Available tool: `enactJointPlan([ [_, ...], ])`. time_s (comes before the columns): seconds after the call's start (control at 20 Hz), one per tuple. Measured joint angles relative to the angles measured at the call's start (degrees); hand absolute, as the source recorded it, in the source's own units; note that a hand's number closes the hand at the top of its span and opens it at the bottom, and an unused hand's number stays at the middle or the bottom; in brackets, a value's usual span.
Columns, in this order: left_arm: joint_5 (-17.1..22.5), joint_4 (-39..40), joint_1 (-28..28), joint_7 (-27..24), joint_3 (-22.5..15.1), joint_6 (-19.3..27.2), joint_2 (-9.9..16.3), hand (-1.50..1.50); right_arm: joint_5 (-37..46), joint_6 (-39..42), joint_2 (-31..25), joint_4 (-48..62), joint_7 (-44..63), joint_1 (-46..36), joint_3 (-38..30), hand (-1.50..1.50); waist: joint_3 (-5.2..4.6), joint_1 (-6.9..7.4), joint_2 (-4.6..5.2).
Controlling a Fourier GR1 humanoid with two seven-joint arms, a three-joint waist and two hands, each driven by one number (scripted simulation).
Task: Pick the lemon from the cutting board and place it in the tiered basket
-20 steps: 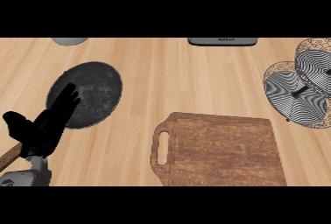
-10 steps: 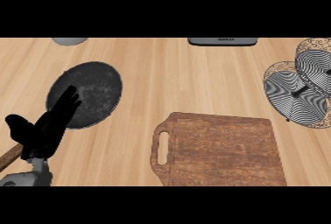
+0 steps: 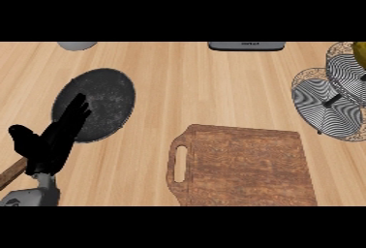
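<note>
Left hand [image 3: 53, 143], fingers straight and spread, rests at eight o'clock, overlapping a dark plate [image 3: 100, 101]. Cutting board [image 3: 243, 167] lies bare at five o'clock; lemon [image 3: 358, 48] shows at the tiered basket [image 3: 332, 97] at two o'clock. Broad open counter [image 3: 200, 87] lies between.

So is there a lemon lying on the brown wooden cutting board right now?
No, the brown wooden cutting board has a bare top, and a yellow object shows at the wire tiered basket by the right edge.

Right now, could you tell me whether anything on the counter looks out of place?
Nothing is spilled or askew. One oddity: the cutting board is bare, with no lemon on it, while something yellow shows at the tiered basket, cut off by the right edge.
</note>
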Motion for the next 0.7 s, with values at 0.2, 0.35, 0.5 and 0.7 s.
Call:
enactJointPlan([
  [0.2,0.2,1.5,-1.4,-0.1,0.9,-1.0,0.4,0.0,1.2,-2.0,1.5,3.7,-1.8,-3.2,0.5,-1.5,-0.17,-0.03,-0.16],
  [0.35,-0.4,0.0,0.3,-0.3,0.5,-0.9,-0.4,0.0,2.0,-2.1,1.6,6.7,-3.4,-5.2,0.8,-1.5,-0.2,0.05,-0.17],
  [0.5,0.3,-0.6,1.3,-0.6,1.5,-2.0,0.2,0.0,0.9,-1.8,1.8,8.4,-4.0,-6.9,-0.3,-1.5,-0.1,0.03,-0.08],
  [0.7,0.4,-0.8,0.5,0.7,1.7,-1.9,0.1,0.0,-2.4,-1.1,2.8,9.8,-2.6,-9.1,-3.0,-1.5,-0.02,-0.13,-0.04],
])
